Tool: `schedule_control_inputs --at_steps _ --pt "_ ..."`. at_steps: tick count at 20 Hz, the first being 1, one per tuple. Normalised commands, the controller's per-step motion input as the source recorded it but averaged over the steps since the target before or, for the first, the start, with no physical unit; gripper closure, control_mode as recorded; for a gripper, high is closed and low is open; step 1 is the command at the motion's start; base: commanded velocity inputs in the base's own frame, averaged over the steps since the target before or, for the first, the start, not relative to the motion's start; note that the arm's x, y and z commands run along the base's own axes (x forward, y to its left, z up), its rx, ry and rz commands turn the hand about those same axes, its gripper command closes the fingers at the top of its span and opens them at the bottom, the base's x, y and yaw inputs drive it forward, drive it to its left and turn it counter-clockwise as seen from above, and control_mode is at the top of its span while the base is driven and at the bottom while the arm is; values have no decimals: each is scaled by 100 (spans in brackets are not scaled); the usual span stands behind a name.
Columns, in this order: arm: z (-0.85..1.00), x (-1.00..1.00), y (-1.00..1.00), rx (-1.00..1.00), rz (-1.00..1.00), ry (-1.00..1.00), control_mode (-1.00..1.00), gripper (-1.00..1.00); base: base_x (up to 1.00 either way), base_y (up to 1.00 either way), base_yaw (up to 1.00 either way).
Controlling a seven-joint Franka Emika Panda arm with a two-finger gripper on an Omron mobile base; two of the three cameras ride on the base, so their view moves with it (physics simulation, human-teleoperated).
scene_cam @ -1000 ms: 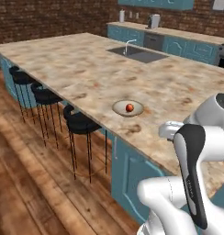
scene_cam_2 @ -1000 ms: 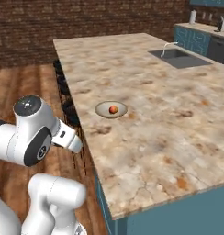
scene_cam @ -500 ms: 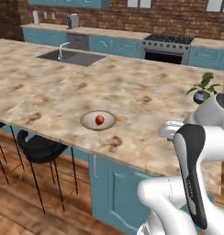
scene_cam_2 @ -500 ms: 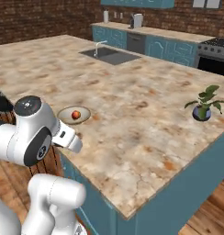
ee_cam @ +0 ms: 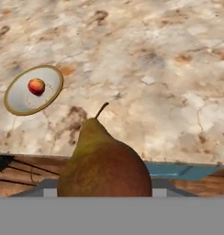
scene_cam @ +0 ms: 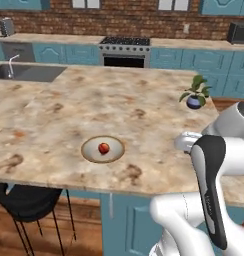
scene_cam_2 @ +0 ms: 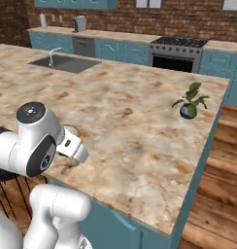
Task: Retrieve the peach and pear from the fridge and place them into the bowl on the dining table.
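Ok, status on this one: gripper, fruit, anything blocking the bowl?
Gripper shut on pear. Peach already in bowl on dining table. Potted plant far off, nothing in the way.

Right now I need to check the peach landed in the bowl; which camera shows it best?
The left base view: the peach sits unobstructed in the middle of the bowl. The hand view shows it larger but off to one side. In the right base view I can't make it out.
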Motion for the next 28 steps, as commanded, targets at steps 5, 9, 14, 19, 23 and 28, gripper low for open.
schedule_control_inputs --at_steps 5,9,14,19,23,28 --pt "0 0 0 0 0 0 100 100 8 100 -35" --pt "0 0 0 0 0 0 100 100 3 95 -31" --pt "0 0 0 0 0 0 100 100 9 80 -23" --pt "0 0 0 0 0 0 100 100 34 5 -9" --pt "0 4 -1 0 -1 0 -100 100 16 0 0" --pt "-15 53 -12 0 -3 1 -100 100 0 0 0"
